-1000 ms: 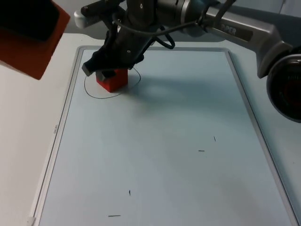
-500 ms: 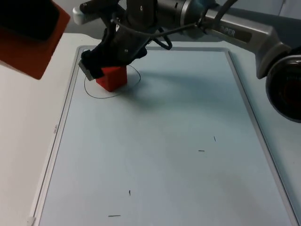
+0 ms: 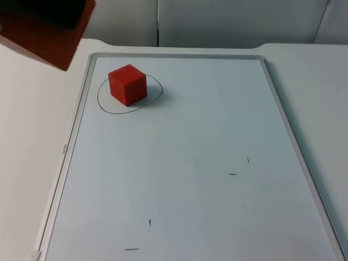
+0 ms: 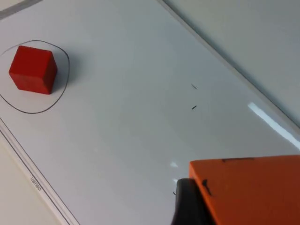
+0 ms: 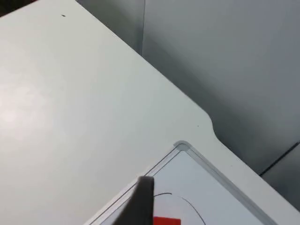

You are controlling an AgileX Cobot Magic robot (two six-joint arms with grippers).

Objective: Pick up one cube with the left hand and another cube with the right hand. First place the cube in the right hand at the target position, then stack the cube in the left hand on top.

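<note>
A red cube (image 3: 127,84) rests inside the drawn circle (image 3: 103,106) near the whiteboard's far left corner, with nothing touching it. My left gripper (image 3: 57,12) hovers high above the table's left side, shut on an orange-red cube (image 3: 46,35). The left wrist view has that held cube (image 4: 253,190) close up beside a black fingertip (image 4: 186,206), and the red cube (image 4: 33,69) in its circle far off. My right gripper (image 5: 161,213) is drawn back and open over the far table; one fingertip (image 5: 142,201) stands beside a sliver of the red cube (image 5: 166,221).
The whiteboard (image 3: 206,141) with its raised grey frame (image 3: 284,125) covers most of the table and carries a few small pen marks (image 3: 232,174). White table top (image 3: 27,136) lies to the left of it. The grey partition wall (image 5: 225,56) stands behind.
The right arm let go of the red cube in the circle and withdrew out of the top view. The left gripper's cube shifted slightly right and up.
</note>
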